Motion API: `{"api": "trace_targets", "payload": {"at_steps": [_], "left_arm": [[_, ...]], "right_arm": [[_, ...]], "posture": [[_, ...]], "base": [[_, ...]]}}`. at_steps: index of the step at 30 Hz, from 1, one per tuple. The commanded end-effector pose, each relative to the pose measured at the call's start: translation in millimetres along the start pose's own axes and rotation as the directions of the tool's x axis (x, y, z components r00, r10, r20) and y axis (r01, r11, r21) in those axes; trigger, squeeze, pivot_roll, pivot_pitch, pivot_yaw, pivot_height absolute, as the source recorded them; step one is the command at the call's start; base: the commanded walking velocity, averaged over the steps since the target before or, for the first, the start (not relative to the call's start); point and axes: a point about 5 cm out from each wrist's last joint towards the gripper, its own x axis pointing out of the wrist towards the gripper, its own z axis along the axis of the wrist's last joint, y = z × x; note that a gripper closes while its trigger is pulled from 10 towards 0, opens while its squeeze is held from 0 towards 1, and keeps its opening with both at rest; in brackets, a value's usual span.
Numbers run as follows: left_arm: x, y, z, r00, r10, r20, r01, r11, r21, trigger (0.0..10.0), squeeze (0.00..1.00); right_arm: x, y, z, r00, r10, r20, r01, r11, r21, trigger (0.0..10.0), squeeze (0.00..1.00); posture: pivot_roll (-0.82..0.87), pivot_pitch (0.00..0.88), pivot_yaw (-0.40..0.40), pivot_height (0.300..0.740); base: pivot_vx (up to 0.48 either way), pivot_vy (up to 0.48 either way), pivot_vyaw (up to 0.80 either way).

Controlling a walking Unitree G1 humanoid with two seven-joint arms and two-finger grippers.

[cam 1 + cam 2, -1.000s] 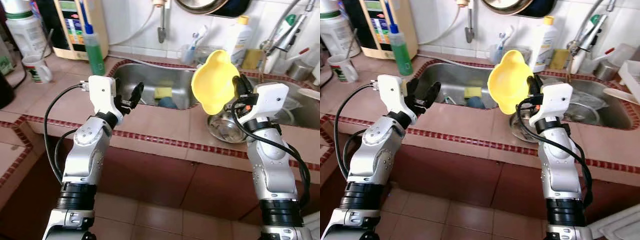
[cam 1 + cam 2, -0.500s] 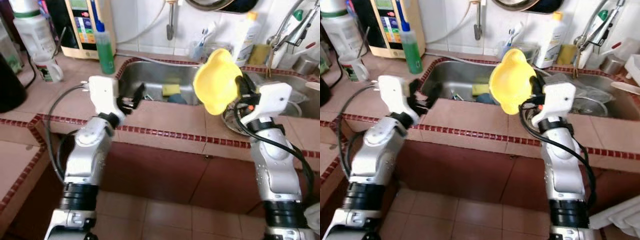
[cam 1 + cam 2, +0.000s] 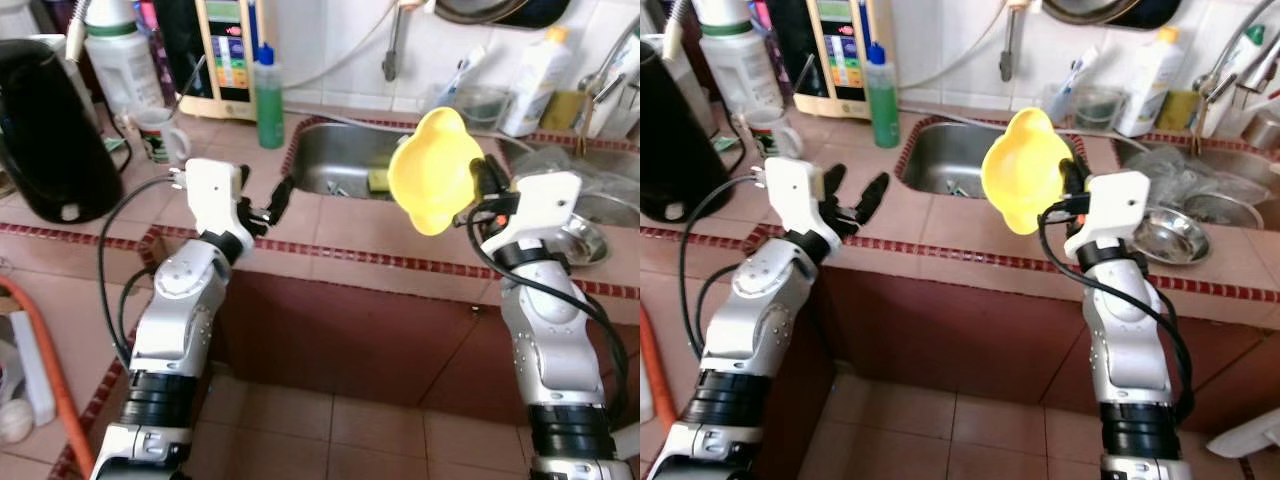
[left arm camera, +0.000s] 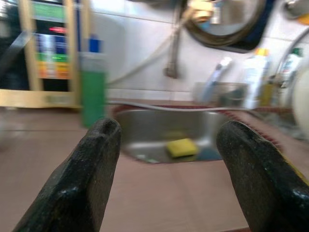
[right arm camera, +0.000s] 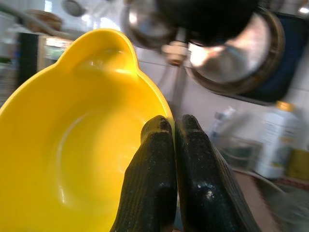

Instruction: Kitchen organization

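**Yellow bowl held aloft over a terracotta counter**

Yellow plastic dominates the centre-right of the head views: a bowl (image 3: 432,170) with a lobed rim is carried on edge, its hollow turned toward the camera, above the front of the tiled counter (image 3: 340,232). The right end effector (image 5: 177,126) has its two black fingers pressed together on the bowl's rim, one inside and one outside. Gripping the thin rim is probably why the bowl hangs vertically rather than level; it is empty, so nothing can spill, and held high it clears the counter edge and the sink (image 3: 345,168) behind it.

The left end effector (image 3: 850,203) is spread wide and holds nothing, floating well above the counter at centre-left. It looks kept ready, perhaps to steady or receive something.

In the left wrist view a yellow sponge (image 4: 181,147) lies in the sink basin, with a green bottle (image 4: 92,87) standing near the sink's corner. A steel bowl (image 3: 1167,236) rests on the counter at right, just beside the right arm. A black kettle (image 3: 48,130) occupies the upper left.

The bowl is in transit, and where it should go cannot be told.
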Motion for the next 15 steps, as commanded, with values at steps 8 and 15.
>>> {"api": "trace_targets", "payload": {"at_steps": [8, 15], "left_arm": [[-1.4, -4.5, 5.8, 0.999, -0.031, 0.019, 0.029, 0.997, 0.073, 10.0, 0.0], [-1.5, -6.5, 6.9, 0.999, -0.049, 0.02, 0.047, 0.993, 0.11, 10.0, 0.0]], "right_arm": [[0.5, -2.8, 7.5, 1.0, -0.015, 0.025, 0.015, 1.0, -0.012, 10.0, 0.0], [0.7, -3.1, 7.3, 1.0, -0.021, 0.024, 0.021, 1.0, -0.014, 10.0, 0.0]], "posture": [[-0.01, 0.0, -0.008, 0.74], [-0.01, 0.0, -0.002, 0.74]], "base": [[0.0, 0.0, 0.0], [0.0, -0.119, 0.0]]}}
